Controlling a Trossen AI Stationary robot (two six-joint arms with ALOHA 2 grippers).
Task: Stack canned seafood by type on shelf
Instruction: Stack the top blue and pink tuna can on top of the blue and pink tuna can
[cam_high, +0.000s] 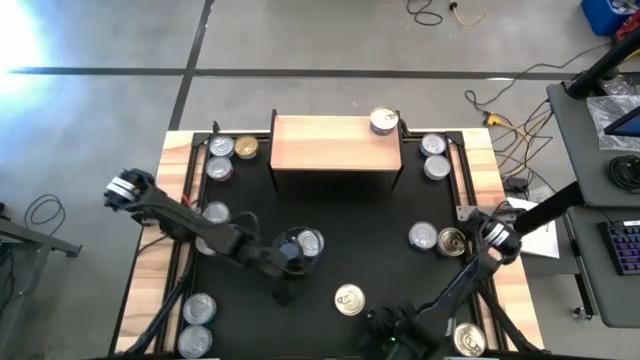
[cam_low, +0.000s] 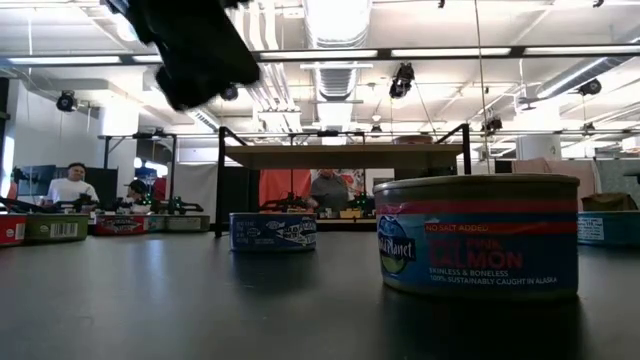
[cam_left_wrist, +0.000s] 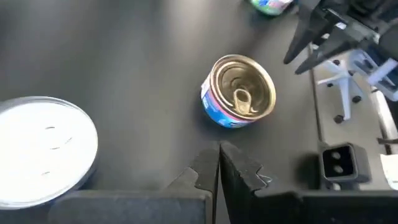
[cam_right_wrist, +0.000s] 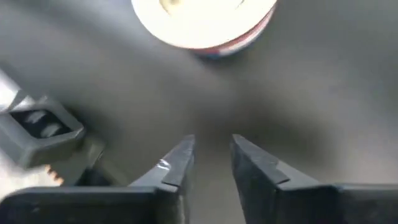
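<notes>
The shelf (cam_high: 335, 143) stands at the back middle of the black mat, with one silver-topped can (cam_high: 383, 122) on its right end. Other cans stand scattered on the mat. My left gripper (cam_high: 287, 270) hovers shut and empty over the mat's middle. A silver-topped can (cam_high: 310, 242) stands beside it, also in the left wrist view (cam_left_wrist: 43, 149). A gold-topped, blue-labelled can (cam_high: 349, 299) lies ahead of its fingers (cam_left_wrist: 239, 93). My right gripper (cam_high: 378, 322), near the front edge, is slightly open and empty (cam_right_wrist: 211, 162). It points at a can with a red and blue side (cam_right_wrist: 202, 22).
Three cans (cam_high: 221, 150) stand left of the shelf and two (cam_high: 434, 156) right of it. Two more (cam_high: 437, 239) stand mid right, two (cam_high: 215, 212) mid left, two (cam_high: 197, 322) front left and one (cam_high: 468, 340) front right. The low view shows a salmon can (cam_low: 478, 235) close up.
</notes>
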